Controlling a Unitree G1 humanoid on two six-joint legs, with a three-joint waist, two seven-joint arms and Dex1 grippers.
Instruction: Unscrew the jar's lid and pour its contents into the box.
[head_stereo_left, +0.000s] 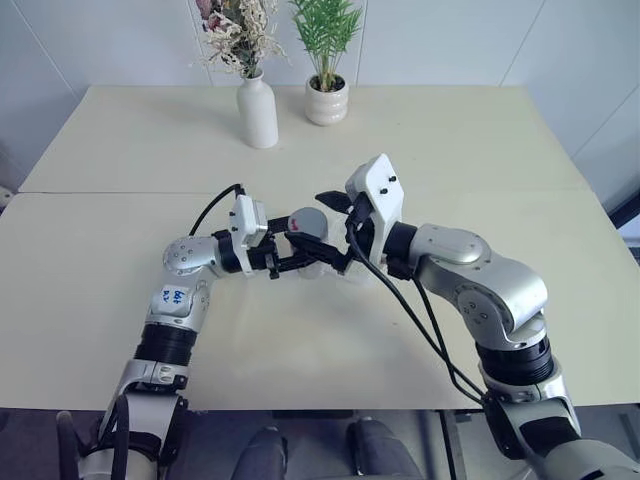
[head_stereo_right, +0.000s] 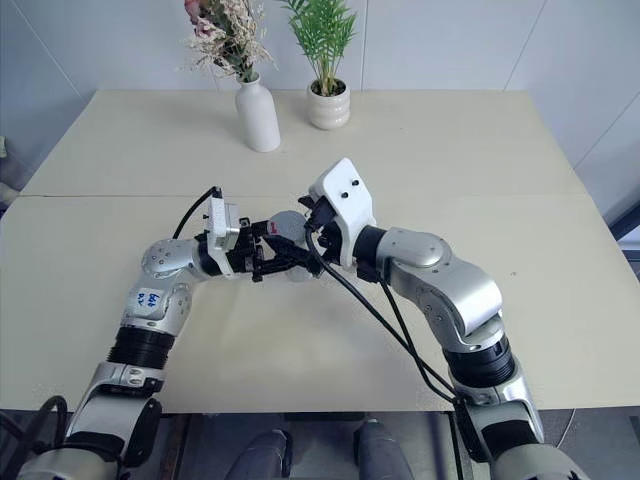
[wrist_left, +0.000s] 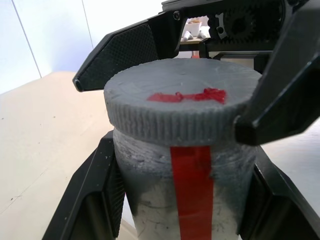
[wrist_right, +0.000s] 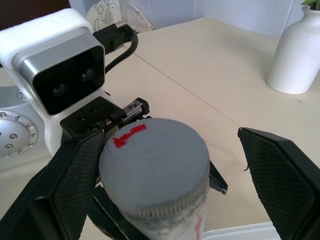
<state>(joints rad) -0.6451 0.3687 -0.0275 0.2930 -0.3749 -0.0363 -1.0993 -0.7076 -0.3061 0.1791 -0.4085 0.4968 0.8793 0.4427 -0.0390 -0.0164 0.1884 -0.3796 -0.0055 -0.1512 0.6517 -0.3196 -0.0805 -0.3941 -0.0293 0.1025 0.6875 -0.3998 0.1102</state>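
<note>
My left gripper (head_stereo_left: 300, 256) is shut on the small frosted jar (wrist_left: 145, 190), holding it upright above the table, its pads on either side of the body. A red strip runs down the jar's side. The grey ribbed lid (wrist_left: 175, 100) sits on the jar's mouth with a red mark on top. My right gripper (wrist_right: 175, 165) is open and straddles the lid: one finger (wrist_right: 75, 175) lies close against its rim, the other stands well apart. The contents are hidden inside the jar. A pale edge of the box (wrist_right: 245, 229) shows on the table just below.
A white vase (head_stereo_left: 258, 112) with dried flowers and a white pot (head_stereo_left: 326, 100) with a green plant stand at the table's far side. The cream table (head_stereo_left: 120, 250) stretches wide to both sides. Black cables hang from both wrists.
</note>
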